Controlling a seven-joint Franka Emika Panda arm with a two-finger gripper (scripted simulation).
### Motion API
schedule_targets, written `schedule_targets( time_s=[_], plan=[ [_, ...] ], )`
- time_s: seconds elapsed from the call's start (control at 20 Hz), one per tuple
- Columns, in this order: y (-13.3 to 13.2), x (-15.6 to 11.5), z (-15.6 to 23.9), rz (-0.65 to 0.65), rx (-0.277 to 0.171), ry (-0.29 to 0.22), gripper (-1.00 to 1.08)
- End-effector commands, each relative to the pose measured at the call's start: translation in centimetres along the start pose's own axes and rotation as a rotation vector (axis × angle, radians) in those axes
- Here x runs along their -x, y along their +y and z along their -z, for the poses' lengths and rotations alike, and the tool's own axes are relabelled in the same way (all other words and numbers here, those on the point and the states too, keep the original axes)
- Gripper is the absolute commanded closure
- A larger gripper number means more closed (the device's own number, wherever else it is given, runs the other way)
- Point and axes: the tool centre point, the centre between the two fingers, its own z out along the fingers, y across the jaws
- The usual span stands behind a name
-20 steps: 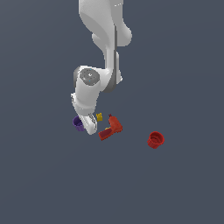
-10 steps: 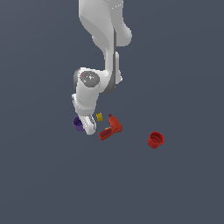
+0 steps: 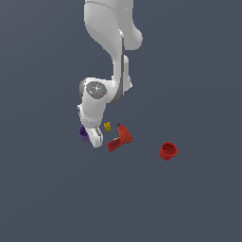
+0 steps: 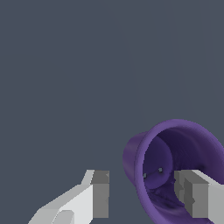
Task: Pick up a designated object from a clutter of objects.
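Observation:
The designated object, a small purple cup (image 4: 175,151), shows its open top to the wrist view. My gripper (image 4: 144,192) is open and straddles the cup's wall. One finger (image 4: 99,197) is outside the cup, the other (image 4: 197,194) is inside its mouth, and neither presses on the wall. In the exterior view the cup (image 3: 83,134) peeks out on the exterior view's left of the gripper (image 3: 96,140), mostly hidden by the hand. The rest of the clutter of objects lies to the exterior view's right: a tiny yellow block (image 3: 107,126), a red drill-shaped toy (image 3: 119,139) and a red cup (image 3: 168,151).
The white arm (image 3: 111,42) rises from the hand toward the top of the exterior view. The yellow block and red drill toy lie close beside the gripper. All things rest on a plain dark grey floor (image 3: 189,198).
The hand has sunk slightly toward the purple cup. The cups, drill toy and block have not moved.

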Motion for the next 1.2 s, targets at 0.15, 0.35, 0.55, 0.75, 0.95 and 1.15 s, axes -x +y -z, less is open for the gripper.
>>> schedule_targets(
  time_s=[0.15, 0.35, 0.55, 0.75, 0.95, 1.15],
  plan=[
    [0.0, 0.0, -0.9, -0.001, 0.0, 0.0, -0.2],
    [0.0, 0.0, -0.9, -0.001, 0.0, 0.0, 1.08],
    [0.0, 0.0, -0.9, -0.001, 0.0, 0.0, 1.08],
    [0.0, 0.0, -0.9, -0.001, -0.001, 0.0, 1.08],
    [-0.3, -0.1, -0.3, -0.001, -0.001, 0.0, 1.08],
    [-0.9, -0.3, 0.9, 0.0, -0.001, 0.0, 1.08]
  ],
)
